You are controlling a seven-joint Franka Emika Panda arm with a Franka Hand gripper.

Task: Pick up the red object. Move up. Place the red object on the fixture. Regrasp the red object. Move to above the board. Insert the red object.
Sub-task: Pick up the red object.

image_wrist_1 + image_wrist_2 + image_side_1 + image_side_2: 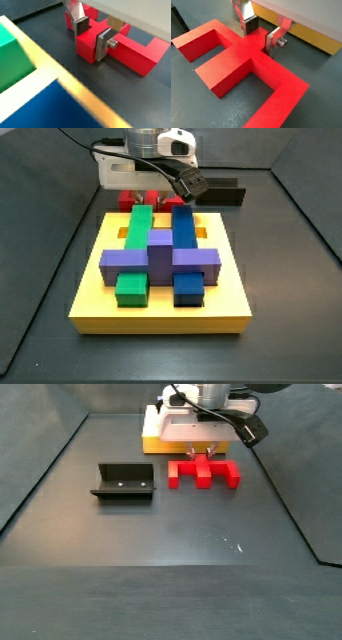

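Beside the thick yellow slotted board's point(167, 446) edge, your gripper point(261, 36) straddles the bright red plastic comb-shaped block point(244, 65), fingers closed against it.

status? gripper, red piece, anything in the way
Gripper down at the red object, fingers either side of its crossbar; closed on it. Red object flat on the floor between board and fixture. Nothing in the way.

Dark grey matte floor point(160, 544) w/ low dark walls point(40, 258) around, evenly lit.
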